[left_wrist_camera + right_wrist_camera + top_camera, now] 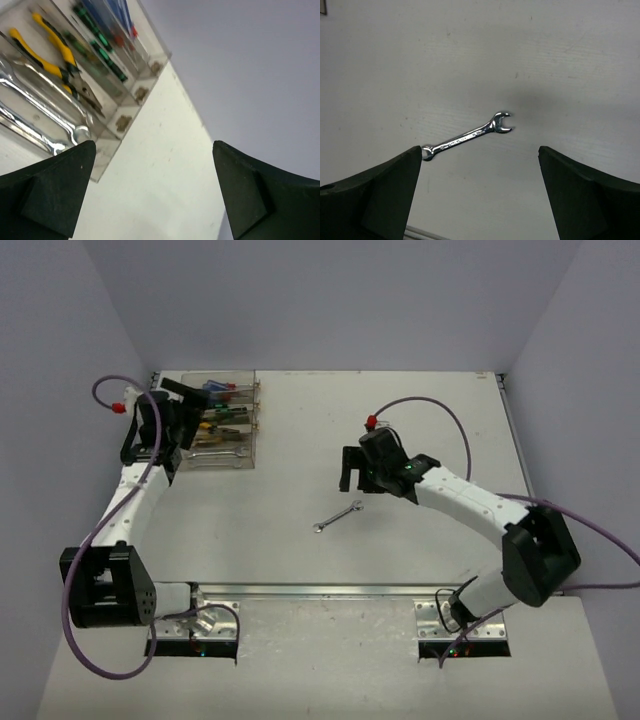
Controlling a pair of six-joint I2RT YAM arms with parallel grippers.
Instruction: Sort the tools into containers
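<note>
A silver wrench lies alone on the white table, slanted. My right gripper hovers open just behind it, with nothing between its fingers. The clear containers stand at the far left. In the left wrist view they hold silver wrenches, yellow-handled pliers, black-green screwdrivers and blue ones, each kind in its own bin. My left gripper is open and empty at the left end of the containers, above their left edge.
Grey walls close the table on the left, back and right. A metal rail runs along the near edge between the arm bases. Purple cables loop off both arms.
</note>
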